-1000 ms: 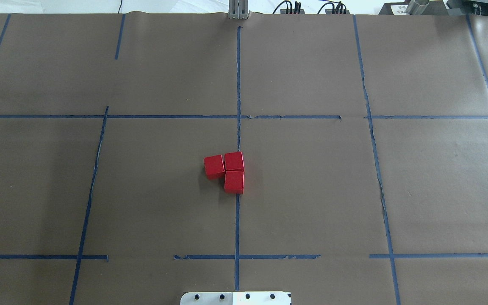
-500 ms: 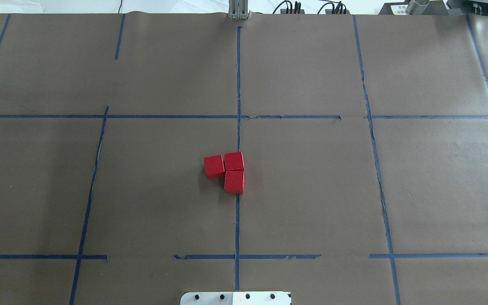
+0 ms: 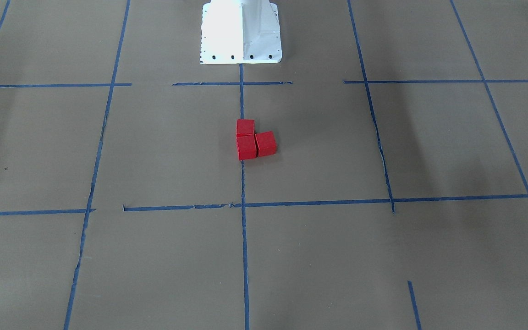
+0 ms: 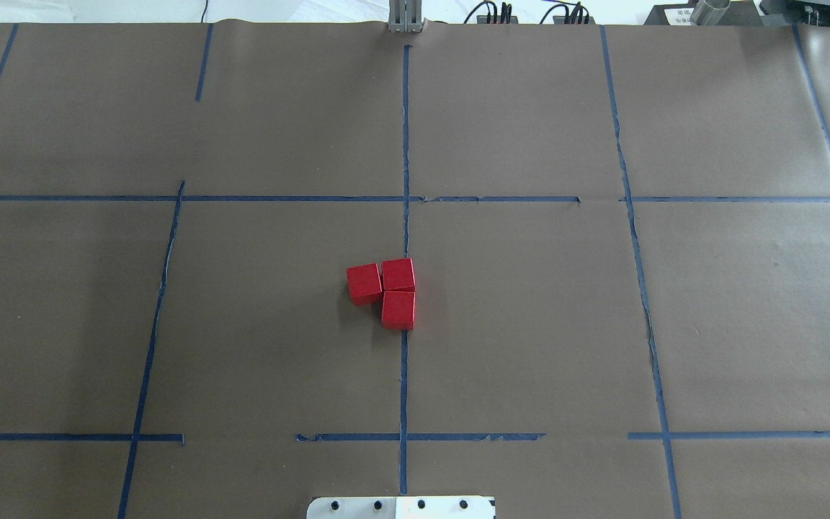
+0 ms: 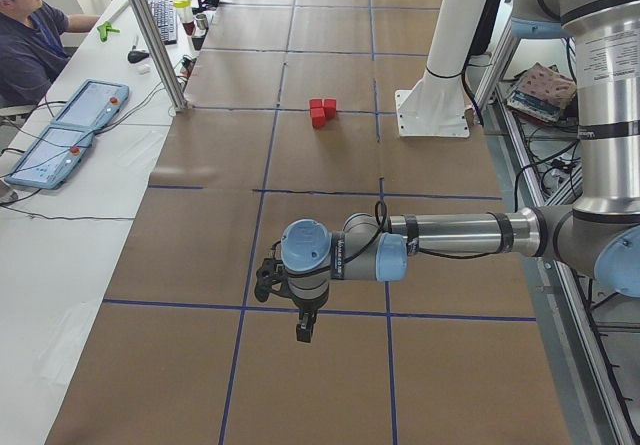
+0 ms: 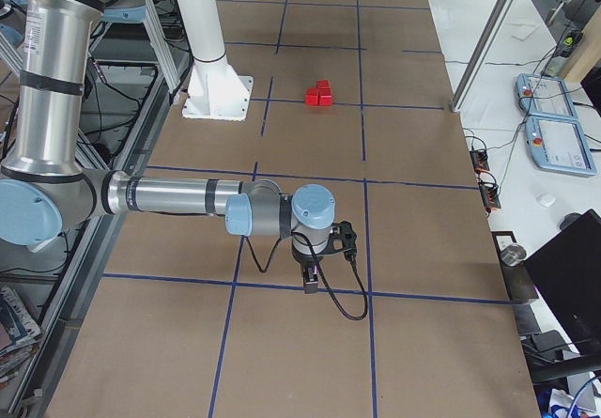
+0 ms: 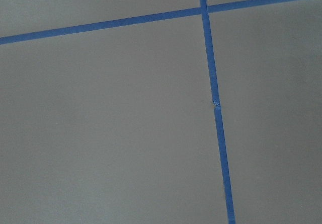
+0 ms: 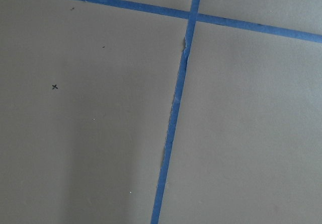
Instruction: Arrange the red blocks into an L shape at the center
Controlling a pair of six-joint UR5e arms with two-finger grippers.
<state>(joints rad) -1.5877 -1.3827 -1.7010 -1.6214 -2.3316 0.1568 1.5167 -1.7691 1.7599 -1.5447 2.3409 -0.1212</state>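
Note:
Three red blocks lie touching in an L on the brown paper at the center. In the overhead view one point(image 4: 364, 283) sits left of the corner block point(image 4: 398, 274), and one point(image 4: 398, 310) sits nearer the robot, on the middle blue tape line point(image 4: 404, 231). They also show in the front view point(image 3: 246, 147), the left view point(image 5: 321, 112) and the right view point(image 6: 320, 93). My left gripper point(image 5: 303, 330) hangs over bare paper far from them; my right gripper point(image 6: 310, 285) does the same at the other end. I cannot tell whether either is open or shut. Both wrist views show only paper and tape.
A white post point(image 4: 400, 507) stands on the table behind the blocks. An operator point(image 5: 30, 35) sits by teach pendants point(image 5: 70, 130) along the far side, next to an aluminium post point(image 5: 160, 45). More pendants point(image 6: 554, 136) lie beside the table.

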